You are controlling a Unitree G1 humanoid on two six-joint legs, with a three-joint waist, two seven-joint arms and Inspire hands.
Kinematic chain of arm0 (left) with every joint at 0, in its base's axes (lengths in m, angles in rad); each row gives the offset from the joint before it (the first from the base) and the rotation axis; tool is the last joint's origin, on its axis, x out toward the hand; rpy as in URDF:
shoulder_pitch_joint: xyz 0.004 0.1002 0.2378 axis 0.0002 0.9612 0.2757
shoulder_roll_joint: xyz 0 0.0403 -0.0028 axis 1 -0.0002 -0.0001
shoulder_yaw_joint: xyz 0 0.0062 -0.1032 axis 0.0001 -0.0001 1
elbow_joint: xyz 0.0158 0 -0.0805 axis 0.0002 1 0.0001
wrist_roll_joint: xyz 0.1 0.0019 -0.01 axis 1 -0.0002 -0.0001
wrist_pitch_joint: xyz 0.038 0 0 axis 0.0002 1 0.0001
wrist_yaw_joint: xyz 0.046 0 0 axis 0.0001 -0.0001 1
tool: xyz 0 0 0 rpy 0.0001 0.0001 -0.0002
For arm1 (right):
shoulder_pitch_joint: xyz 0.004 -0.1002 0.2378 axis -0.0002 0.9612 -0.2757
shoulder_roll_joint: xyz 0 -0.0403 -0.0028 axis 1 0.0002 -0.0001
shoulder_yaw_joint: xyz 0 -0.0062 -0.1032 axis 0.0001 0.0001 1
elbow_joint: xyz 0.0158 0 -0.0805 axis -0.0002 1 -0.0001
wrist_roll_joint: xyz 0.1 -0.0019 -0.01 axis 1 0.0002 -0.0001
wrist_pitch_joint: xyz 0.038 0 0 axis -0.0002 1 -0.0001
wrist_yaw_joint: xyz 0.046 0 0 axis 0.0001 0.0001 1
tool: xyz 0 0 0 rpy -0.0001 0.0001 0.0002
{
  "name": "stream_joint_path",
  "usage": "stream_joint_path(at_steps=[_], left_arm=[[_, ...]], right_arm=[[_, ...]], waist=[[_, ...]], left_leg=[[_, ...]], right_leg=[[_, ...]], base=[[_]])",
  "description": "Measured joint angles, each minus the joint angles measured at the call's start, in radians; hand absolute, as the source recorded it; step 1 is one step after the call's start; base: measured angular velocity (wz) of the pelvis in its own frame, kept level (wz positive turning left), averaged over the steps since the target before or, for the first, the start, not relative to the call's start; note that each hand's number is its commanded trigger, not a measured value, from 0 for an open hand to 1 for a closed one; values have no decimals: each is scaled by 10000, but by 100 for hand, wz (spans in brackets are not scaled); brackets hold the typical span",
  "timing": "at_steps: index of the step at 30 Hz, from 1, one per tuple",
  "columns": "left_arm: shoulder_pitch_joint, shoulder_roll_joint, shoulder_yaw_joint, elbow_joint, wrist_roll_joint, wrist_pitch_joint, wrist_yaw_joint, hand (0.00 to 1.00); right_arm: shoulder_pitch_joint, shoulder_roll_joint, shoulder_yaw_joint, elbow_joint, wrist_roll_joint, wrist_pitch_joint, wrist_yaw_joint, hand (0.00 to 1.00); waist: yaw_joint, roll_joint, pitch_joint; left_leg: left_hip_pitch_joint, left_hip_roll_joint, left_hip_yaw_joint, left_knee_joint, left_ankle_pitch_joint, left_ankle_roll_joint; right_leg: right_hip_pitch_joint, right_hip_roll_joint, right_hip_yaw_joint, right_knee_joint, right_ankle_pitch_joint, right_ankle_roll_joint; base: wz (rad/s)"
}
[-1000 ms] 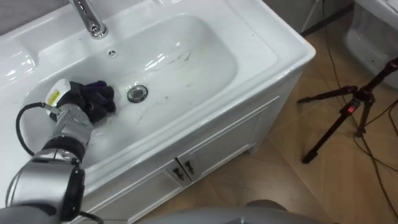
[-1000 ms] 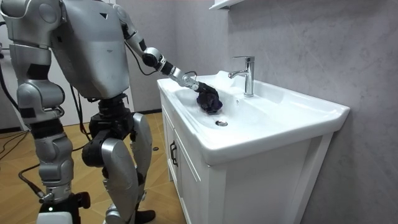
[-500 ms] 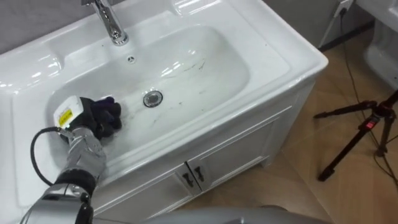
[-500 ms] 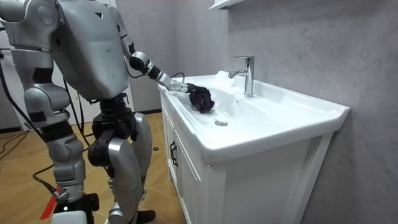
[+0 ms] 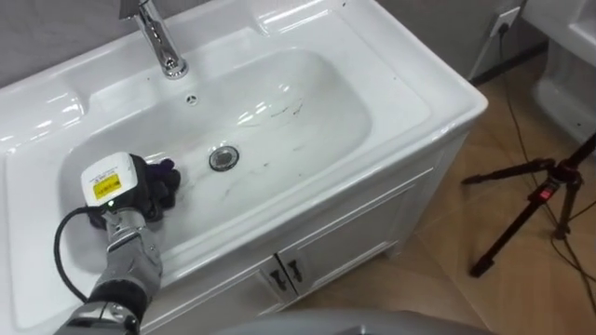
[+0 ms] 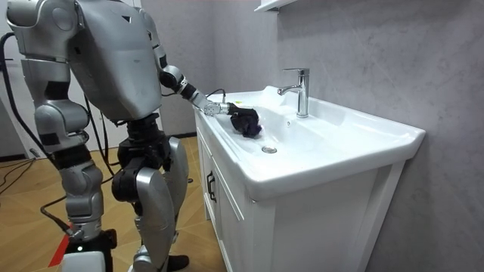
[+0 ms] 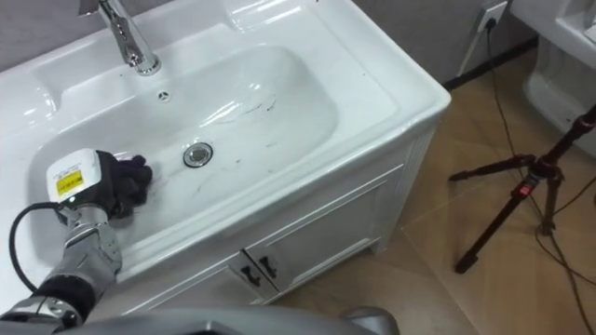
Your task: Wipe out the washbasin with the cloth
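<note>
Where the basin [image 5: 410, 88] curved up at its left end, the left hand [image 5: 114, 186] pressed a dark cloth [image 5: 166, 179] to the bowl, fingers curled into it. The drain [image 5: 223, 158] and dark streaks [image 5: 284, 110] lay to the hand's right, along the bowl's long axis.

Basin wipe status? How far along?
Partway, at best. Done: the left end around the cloth looks clean. In hand: the left hand is at the dark cloth at the basin's left end, left of the drain. Left: dark streaks show right of the drain, so the middle and right end likely need wiping.
</note>
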Motion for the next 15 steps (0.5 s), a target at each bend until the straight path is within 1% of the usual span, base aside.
stream_joint_path(at_steps=[2,5,6,7,8,9,10,11,13,15], left_arm=[[-52,2,-6,14,-1,2,-111,100],[-348,39,-119,11,-251,42,-480,100],[-539,61,-221,-12,-488,152,-816,100],[-632,91,-298,-11,-540,217,-996,100],[-774,129,-431,-12,-700,285,-1338,100],[-845,131,-510,-49,-916,303,-1584,100],[-846,132,-511,-73,-921,303,-1680,100],[-873,131,-520,-104,-918,308,-1873,100],[-951,157,-521,-160,-907,338,-2269,100],[-952,174,-559,-388,-918,435,-2607,100]], right_arm=[[48,-3,-6,-2,-264,-10,152,0],[39,-6,-80,-22,-530,-25,460,0],[1,-10,-96,-6,-591,-29,515,0],[-44,-24,-101,-4,-632,-30,542,0],[-142,-61,-111,-5,-675,-40,554,0],[-208,-107,-137,-21,-767,-78,548,0],[-241,-120,-177,-23,-836,-117,543,0],[-274,-155,-189,-20,-859,-139,520,0],[-258,-159,-193,-11,-855,-128,511,0],[-219,-164,-215,10,-831,-126,557,0]], waist=[[-8,-18,5],[-67,-20,13],[-209,10,30],[-253,44,41],[-301,129,75],[-429,222,102],[-494,260,125],[-575,350,167],[-766,449,180],[-915,474,191]], left_leg=[[11,9,18,1,-1,0],[-23,17,27,3,-6,2],[-69,17,18,6,-22,28],[-106,23,17,3,-39,54],[-170,37,-1,6,-52,75],[-239,24,-8,8,-58,88],[-265,18,-12,1,-62,99],[-302,12,-9,23,-80,130],[-379,2,-18,34,-80,137],[-395,2,-55,69,-76,141]], right_leg=[[11,-2,20,0,0,0],[-15,-7,29,-28,19,28],[-26,-9,2,-22,23,47],[-47,-8,-13,-15,19,62],[-108,-11,-12,-4,38,93],[-172,-24,-12,1,64,118],[-182,-36,-17,2,71,130],[-199,-45,-15,0,85,149],[-206,-57,-27,23,96,163],[-200,-63,-55,25,102,163]], base=[[0],[7],[20],[16],[5],[0],[0],[0],[0],[7]])
